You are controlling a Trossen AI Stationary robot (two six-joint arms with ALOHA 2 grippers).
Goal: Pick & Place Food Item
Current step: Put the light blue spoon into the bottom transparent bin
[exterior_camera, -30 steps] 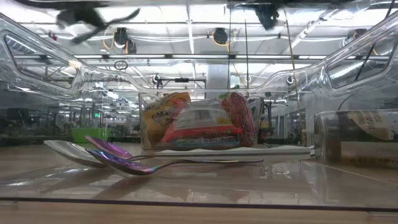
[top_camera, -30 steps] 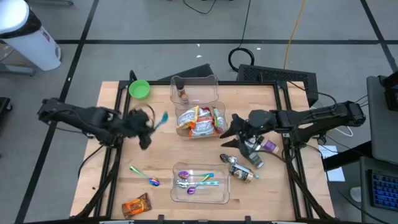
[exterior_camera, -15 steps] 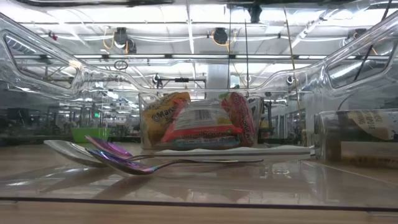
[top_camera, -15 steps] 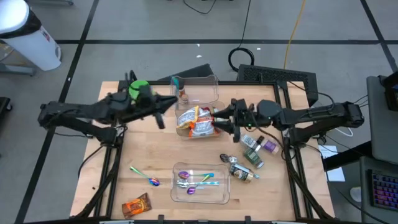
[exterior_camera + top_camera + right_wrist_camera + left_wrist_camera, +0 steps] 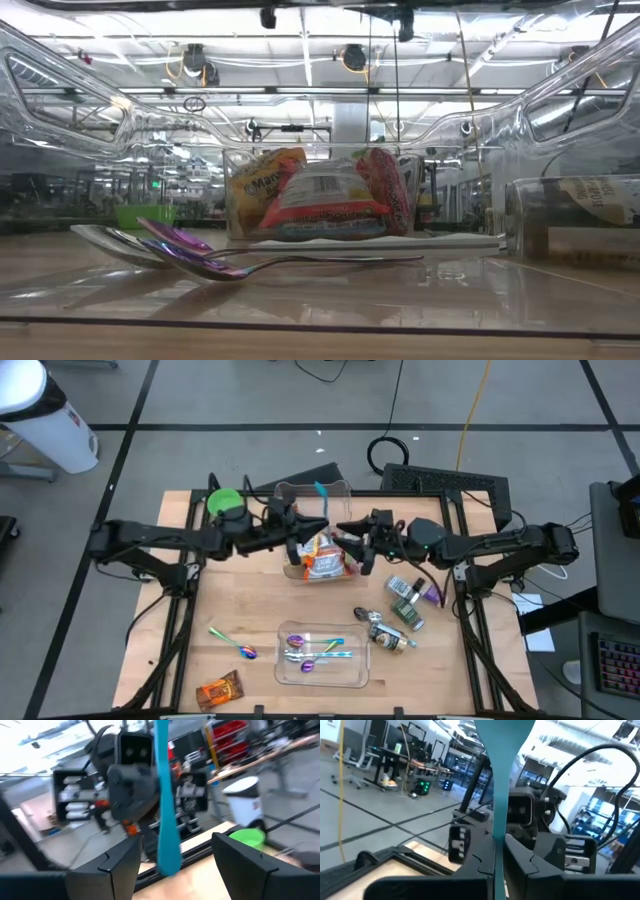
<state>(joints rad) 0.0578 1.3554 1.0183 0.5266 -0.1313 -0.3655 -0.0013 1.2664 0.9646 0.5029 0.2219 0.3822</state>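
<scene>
Over the middle of the table my left gripper (image 5: 303, 530) is shut on a teal utensil (image 5: 320, 491). My right gripper (image 5: 351, 538) faces it from the right, open. In the right wrist view the utensil (image 5: 163, 795) stands between the two spread fingers (image 5: 240, 857) of my right gripper (image 5: 172, 857) and touches neither. Below both grippers a clear tub (image 5: 291, 569) holds several snack packets (image 5: 321, 558), seen also in the low view (image 5: 322, 195). A brown candy packet (image 5: 220, 689) lies flat at the near left of the table. My left gripper pinches the teal utensil's narrow stem (image 5: 498, 827) between its two fingers (image 5: 525, 857), coming about level from the table's left. The utensil is lifted clear above the tub. Its broad free end (image 5: 320, 489) sticks out past the fingers toward the far edge.
A green bowl (image 5: 225, 503) sits at the far left. A second clear tub (image 5: 335, 495) stands behind the first. A clear tray (image 5: 345, 672) with spoons lies near the front edge, a loose spoon (image 5: 236, 645) to its left. Several small bottles (image 5: 405, 595) lie at the right.
My left gripper has swung from the table's left toward the centre and the far edge, tipping up from pointing down to about level, and has carried the teal utensil over the tub. My right gripper has moved a little toward the far left and tipped up to face it.
</scene>
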